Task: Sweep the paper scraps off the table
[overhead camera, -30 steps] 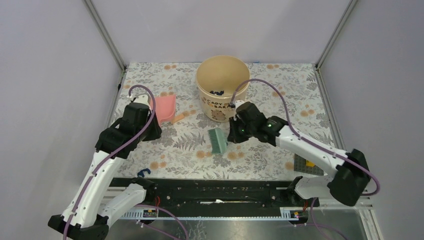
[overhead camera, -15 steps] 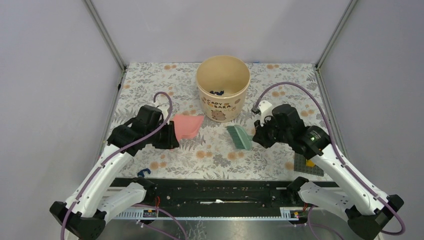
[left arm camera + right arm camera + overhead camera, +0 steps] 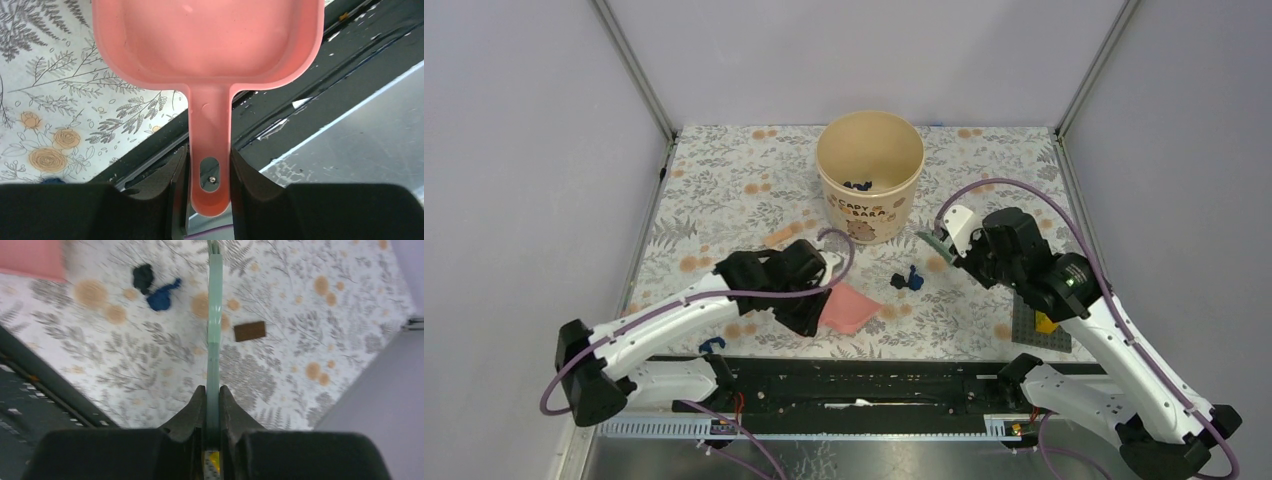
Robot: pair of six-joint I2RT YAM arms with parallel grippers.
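Observation:
Two paper scraps (image 3: 907, 279), one black and one dark blue, lie on the flowered table (image 3: 724, 190) in front of the bucket. They also show in the right wrist view (image 3: 152, 287). My left gripper (image 3: 809, 292) is shut on the handle of the pink dustpan (image 3: 850, 308), which lies left of the scraps near the front edge. In the left wrist view the fingers (image 3: 175, 175) clamp the dustpan (image 3: 207, 40) handle. My right gripper (image 3: 967, 248) is shut on a green brush (image 3: 935, 240), held right of and above the scraps. The brush (image 3: 215, 315) shows edge-on.
A beige bucket (image 3: 870, 175) stands at the back centre with dark bits inside. A small brown block (image 3: 250, 331) lies on the table. A dark grey baseplate (image 3: 1034, 332) with a yellow brick sits at the right front. A black rail (image 3: 844, 375) runs along the front edge.
My left arm has swung the dustpan from the left side to the front centre. My right arm has drawn the brush back to the right, uncovering the two scraps.

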